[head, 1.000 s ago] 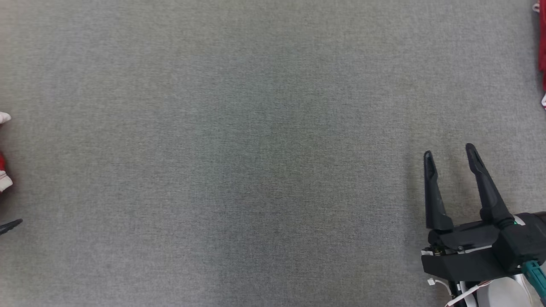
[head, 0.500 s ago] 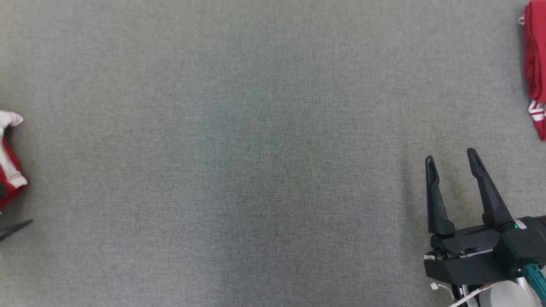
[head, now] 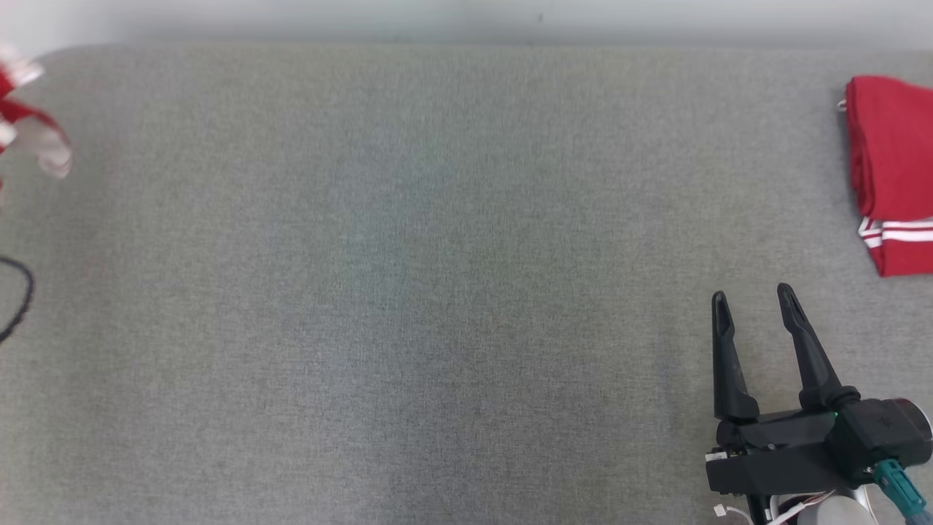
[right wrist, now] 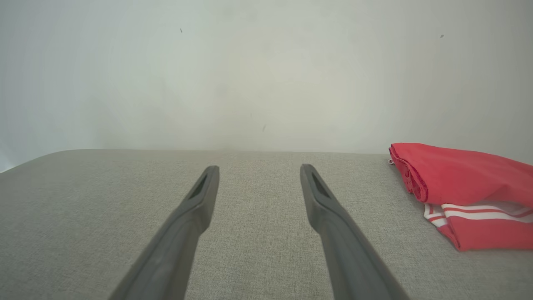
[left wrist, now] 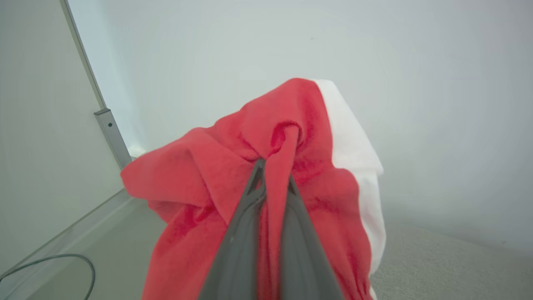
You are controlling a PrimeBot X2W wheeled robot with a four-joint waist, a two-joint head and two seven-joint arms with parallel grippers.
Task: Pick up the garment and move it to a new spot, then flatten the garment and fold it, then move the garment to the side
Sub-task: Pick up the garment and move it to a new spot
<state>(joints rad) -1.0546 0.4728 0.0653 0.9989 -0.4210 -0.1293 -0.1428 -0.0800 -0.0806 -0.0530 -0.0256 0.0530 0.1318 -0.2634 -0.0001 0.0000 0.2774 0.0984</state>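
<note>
Head view: garment [head: 33, 138] at left edge, wide grey surface [head: 408, 277] beside it

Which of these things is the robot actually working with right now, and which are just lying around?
In the job: red and white garment, pinched in the shut left jaws; grey table to spread it on.
Lying about: folded red garment at the table's right edge; black cable at the left.
</note>
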